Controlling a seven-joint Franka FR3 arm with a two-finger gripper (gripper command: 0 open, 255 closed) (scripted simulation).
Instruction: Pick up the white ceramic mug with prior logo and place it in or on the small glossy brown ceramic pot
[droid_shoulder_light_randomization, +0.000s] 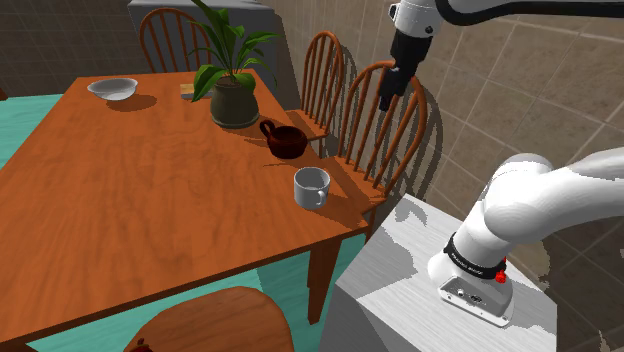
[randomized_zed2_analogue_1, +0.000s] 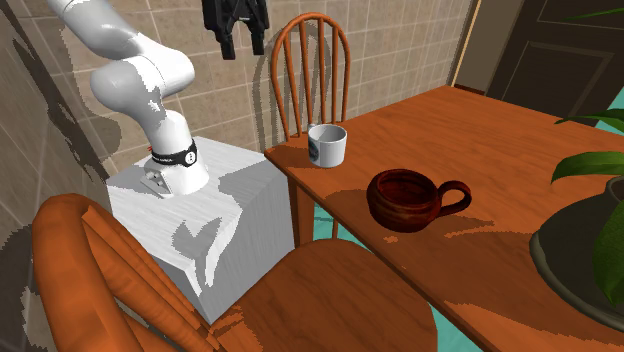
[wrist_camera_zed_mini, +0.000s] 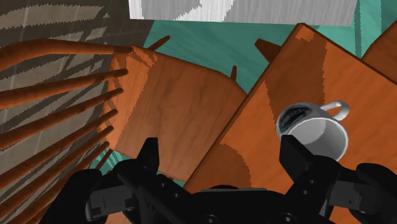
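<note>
Two black fingers stand apart: gripper (wrist_camera_zed_mini: 221, 156) released, holding nothing. White mug (droid_shoulder_light_randomization: 311, 187) sits upright on wooden table (droid_shoulder_light_randomization: 120, 210), dark logo on its side. Gripper hangs well above the mug, off to one side, over chair (wrist_camera_zed_mini: 172, 108). Glossy brown pot (randomized_zed2_analogue_1: 405, 197) stands near the mug, not touching. Potted plant (droid_shoulder_light_randomization: 233, 95) sits beyond the pot from the mug.

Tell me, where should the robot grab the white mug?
Probably by its rim, from straight above. The mug stands upright near the edge of the table with its mouth open to the top, so the open pincer can straddle one wall, clear of the handle.
</note>
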